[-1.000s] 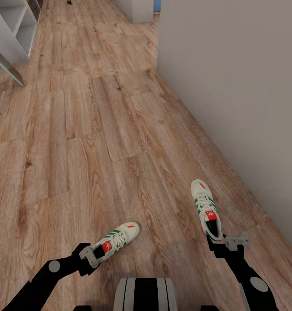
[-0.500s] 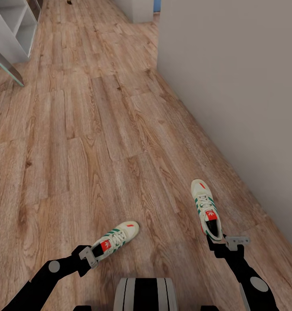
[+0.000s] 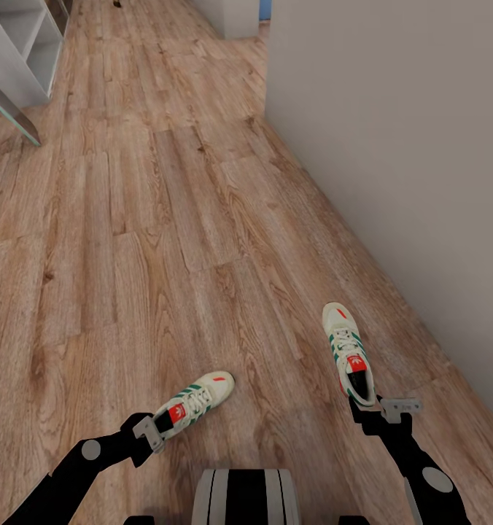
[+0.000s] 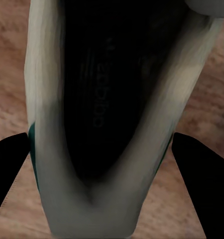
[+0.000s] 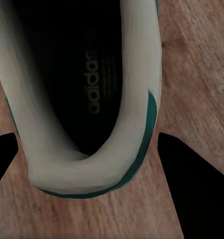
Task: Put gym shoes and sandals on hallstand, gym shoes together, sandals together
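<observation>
left tool (image 3: pixel 150 432) clamped on heel of left gym shoe (image 3: pixel 195 403), right tool (image 3: pixel 374 410) clamped on right gym shoe (image 3: pixel 348 351), both above floor (image 3: pixel 166 219).

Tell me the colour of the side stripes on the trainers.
Green, clearest on the right trainer in the head view.

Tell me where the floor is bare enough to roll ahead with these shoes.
Bare planks run ahead, bordered by the grey wall at right and the white shelf unit far left. It is crowded only near the base: the left shoe at the left pincer, the right shoe at the right pincer.
</observation>
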